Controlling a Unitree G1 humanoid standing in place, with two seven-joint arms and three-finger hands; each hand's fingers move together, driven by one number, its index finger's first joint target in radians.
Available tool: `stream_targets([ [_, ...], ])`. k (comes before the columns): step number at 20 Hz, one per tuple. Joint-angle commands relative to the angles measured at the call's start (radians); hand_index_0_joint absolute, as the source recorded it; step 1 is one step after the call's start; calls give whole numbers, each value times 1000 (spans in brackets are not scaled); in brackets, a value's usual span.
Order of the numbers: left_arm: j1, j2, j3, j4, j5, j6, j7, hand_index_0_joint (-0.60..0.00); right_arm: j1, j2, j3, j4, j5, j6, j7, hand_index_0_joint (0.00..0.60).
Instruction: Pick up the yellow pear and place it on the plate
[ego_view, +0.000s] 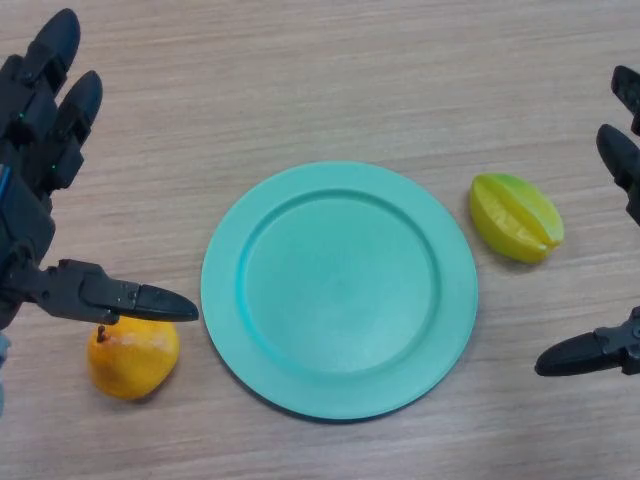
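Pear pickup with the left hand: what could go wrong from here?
The yellow pear sits close to the plate rim; closing fingers may bump the plate. The left hand is open with its thumb over the pear's top, which could nudge the round fruit away. The yellow-green starfruit by the right hand could be mistaken for the target.

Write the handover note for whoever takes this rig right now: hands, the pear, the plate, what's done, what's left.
Left hand: open, fingers straight, holding nothing; its thumb reaches out just above the yellow pear in this view, and contact cannot be told.
Right hand: open and idle at the view's right edge.
The pear lies on the table near the front left, beside the plate's lower left rim. The green plate sits in the middle and holds nothing. A yellow-green star fruit lies right of the plate; leave it.
Done: nothing yet.
Left: grasp the pear, likely with the left hand, lift it, set it on the plate.
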Motion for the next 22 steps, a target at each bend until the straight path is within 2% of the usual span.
stream_targets([
  [1, -25, 43, 54, -54, 1, -105, 5, 0, -25, -25, -55, -56, 0, -100, -23, 0],
  [6, -22, 45, 56, -66, 1, -91, -1, 0, -25, -23, -46, -37, -4, -107, -30, 0],
  [9, 8, 36, 70, -100, -10, -72, -21, 0, -34, -28, -42, -19, -3, -103, -29, 0],
  [11, 49, 41, 112, -140, -33, 5, -77, 0, -41, -34, -48, -5, 1, -102, -18, 0],
  [13, 105, 31, 150, -136, 7, 11, -182, 0, -47, -36, -44, 14, 0, -114, -19, 0],
  [14, 142, 9, 165, -117, 52, -38, -245, 0, -55, -37, -38, 35, -4, -133, -25, 0],
  [16, 170, -12, 192, -84, 110, -108, -274, 0, -69, -42, -24, 59, -12, -142, -31, 0],
  [18, 203, -34, 207, -15, 165, -241, -299, 0, -76, -45, -14, 67, -18, -138, -27, 0],
  [22, 214, -29, 229, 135, 259, -456, -277, 0, -82, -41, 4, 80, -24, -154, -32, 0],
])
